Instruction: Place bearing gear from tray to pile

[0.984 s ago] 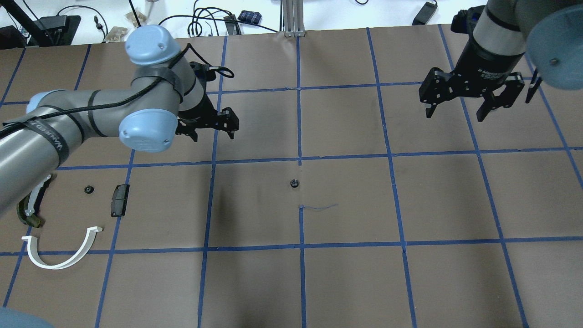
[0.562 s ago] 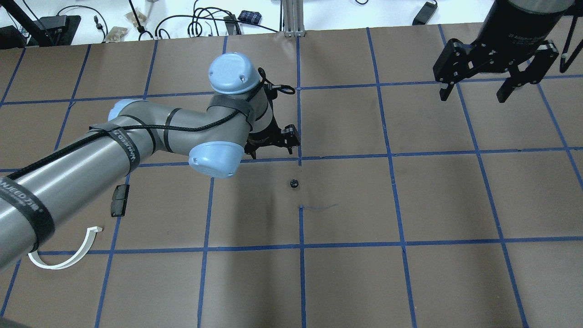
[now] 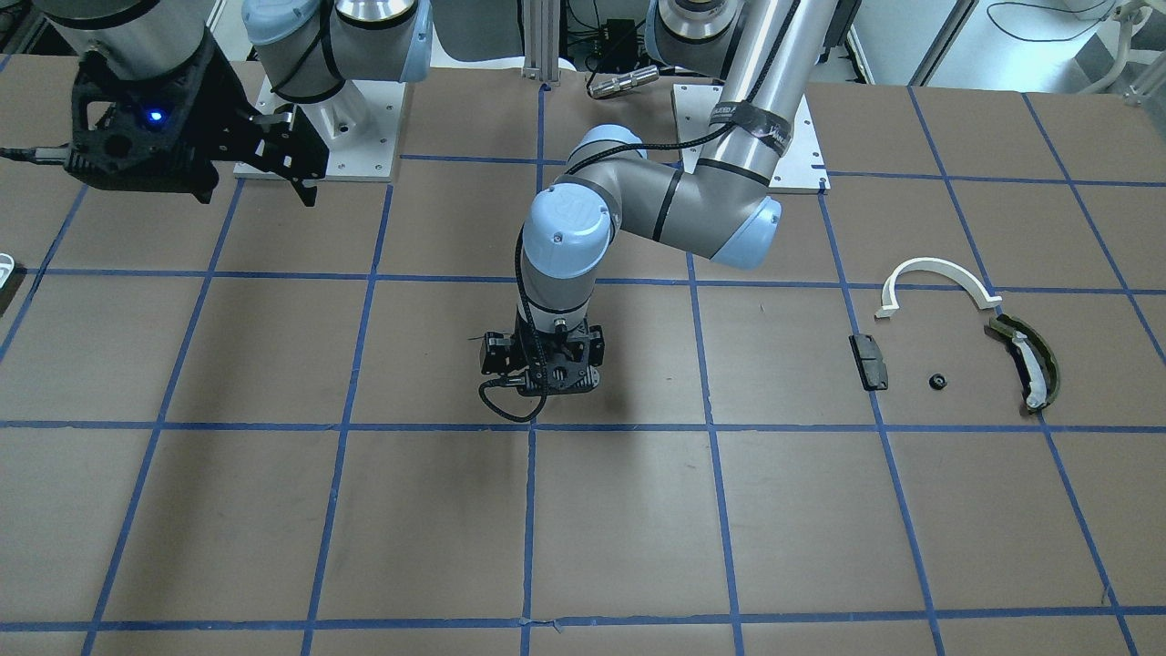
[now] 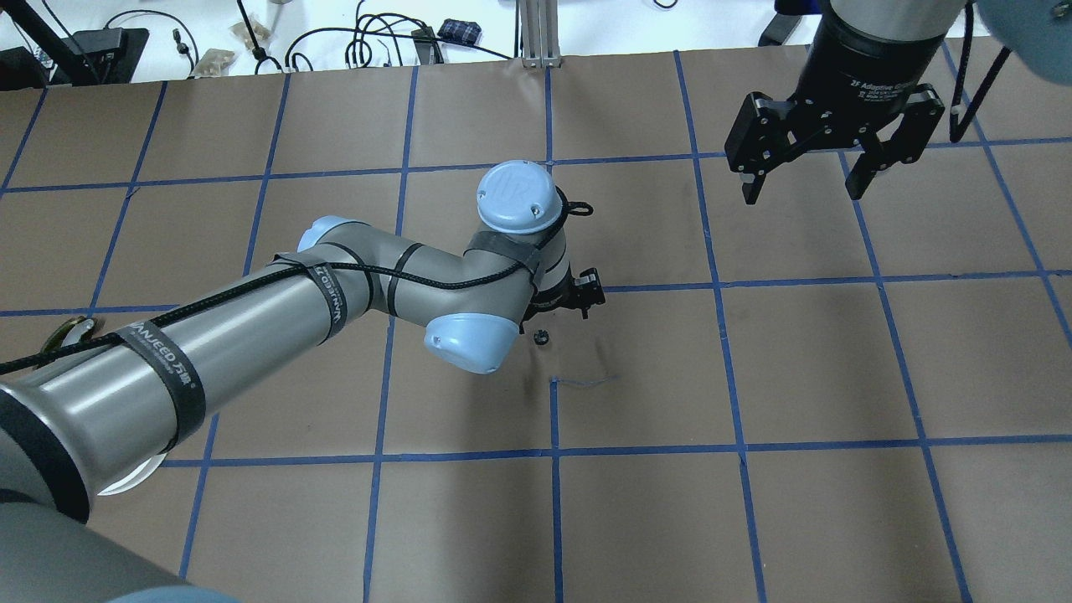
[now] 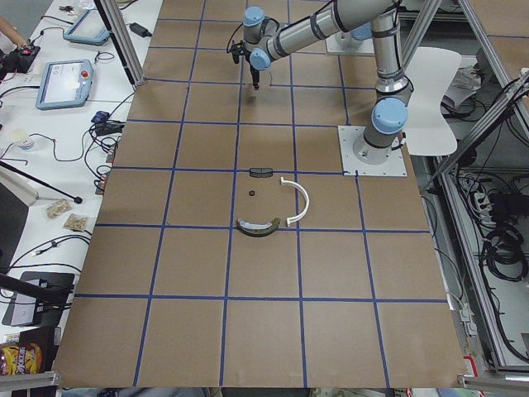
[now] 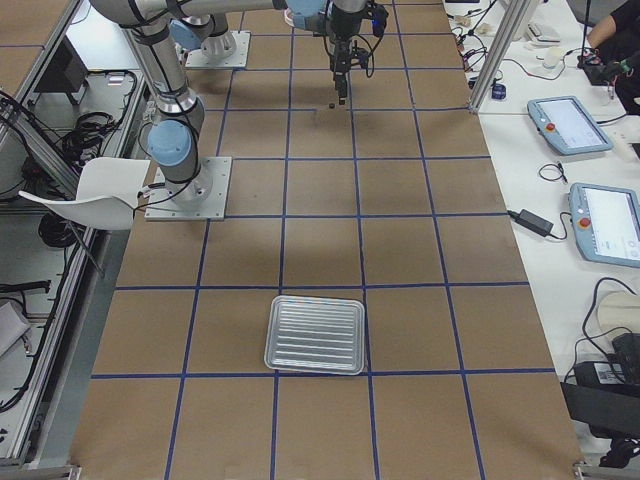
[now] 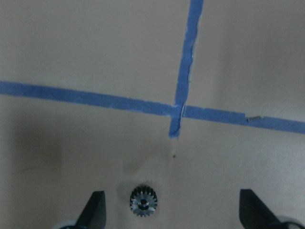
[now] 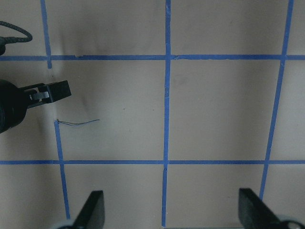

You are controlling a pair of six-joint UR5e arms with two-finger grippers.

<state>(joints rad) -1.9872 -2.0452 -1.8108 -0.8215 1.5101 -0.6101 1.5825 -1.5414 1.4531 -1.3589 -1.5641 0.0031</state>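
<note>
The bearing gear (image 4: pixel 540 337), small, dark and toothed, lies on the brown table near its middle. My left gripper (image 4: pixel 559 310) is open just above it. In the left wrist view the gear (image 7: pixel 143 201) sits between the fingertips (image 7: pixel 95 212), nearer the left one and untouched. The pile lies on my left: a white half-ring arc (image 3: pixel 938 271), an olive curved piece (image 3: pixel 1025 360), a dark block (image 3: pixel 868 361) and a second small gear (image 3: pixel 935 381). The tray (image 6: pixel 313 334) is far on my right. My right gripper (image 4: pixel 800 180) is open, empty and raised.
Blue tape lines (image 4: pixel 550 289) grid the brown paper. A thin pen mark (image 4: pixel 586 382) lies just on the near side of the gear. Cables and devices (image 4: pixel 377 38) sit past the table's far edge. The tray shows as a white sliver (image 3: pixel 5 266) in the front-facing view.
My left arm has swung right, from near the pile to over the gear at the table's middle. My right gripper has risen and shifted left, staying open.
</note>
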